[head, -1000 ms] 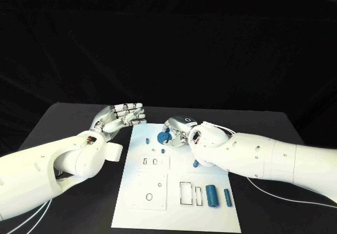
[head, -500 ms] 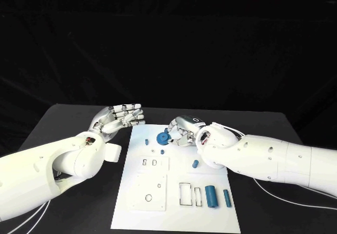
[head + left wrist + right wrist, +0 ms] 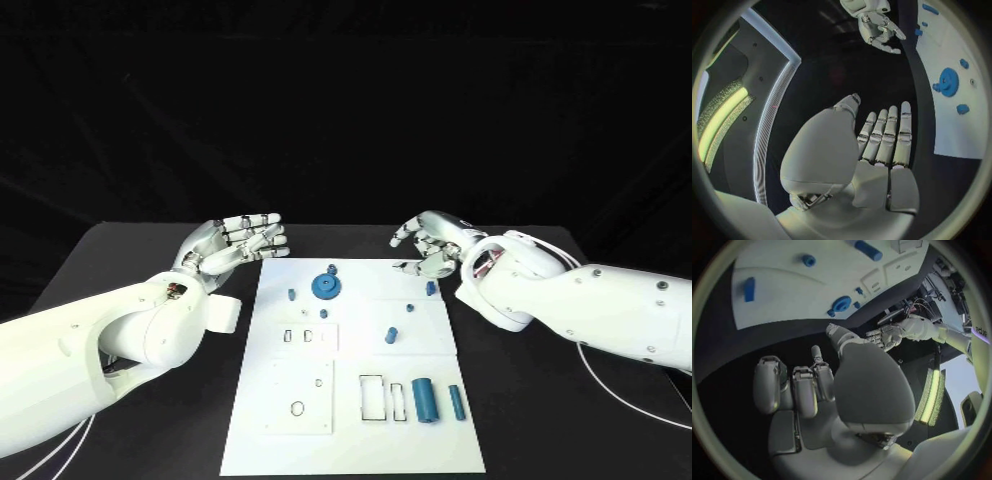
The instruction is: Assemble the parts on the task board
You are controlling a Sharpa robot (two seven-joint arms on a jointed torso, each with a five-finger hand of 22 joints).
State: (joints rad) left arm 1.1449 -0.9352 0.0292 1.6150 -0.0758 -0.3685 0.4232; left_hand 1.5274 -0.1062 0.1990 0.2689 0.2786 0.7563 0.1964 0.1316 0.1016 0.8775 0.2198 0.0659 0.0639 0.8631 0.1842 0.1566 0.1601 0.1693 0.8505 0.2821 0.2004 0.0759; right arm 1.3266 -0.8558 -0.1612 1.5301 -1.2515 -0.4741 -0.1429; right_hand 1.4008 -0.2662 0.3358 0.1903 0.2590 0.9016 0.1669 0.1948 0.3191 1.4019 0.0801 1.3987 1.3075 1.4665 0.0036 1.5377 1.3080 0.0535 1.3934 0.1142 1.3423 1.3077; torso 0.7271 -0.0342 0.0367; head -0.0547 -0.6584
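Observation:
The white task board point(image 3: 353, 370) lies in the middle of the black table. A blue gear point(image 3: 329, 287) sits flat on its far part, with small blue parts point(image 3: 290, 295) around it. My right hand point(image 3: 433, 243) hovers past the board's far right corner, fingers apart and holding nothing. My left hand point(image 3: 238, 242) is raised off the board's far left corner, also holding nothing. The left wrist view shows the left hand point(image 3: 879, 145) with straight fingers, the gear point(image 3: 947, 82) and the right hand point(image 3: 876, 25). The right wrist view shows the right hand point(image 3: 804, 385), the gear point(image 3: 841, 304) and the board point(image 3: 786, 275).
Two blue cylinders point(image 3: 423, 399) point(image 3: 456, 401) lie beside rectangular slots near the board's front right. Small blue pegs point(image 3: 389, 336) point(image 3: 430, 288) stand in the board's middle and far right. Both white forearms flank the board over the black table point(image 3: 130, 250).
My right hand has left the blue gear, which still lies on the board, and has drawn back to the right and away. The left hand has barely moved.

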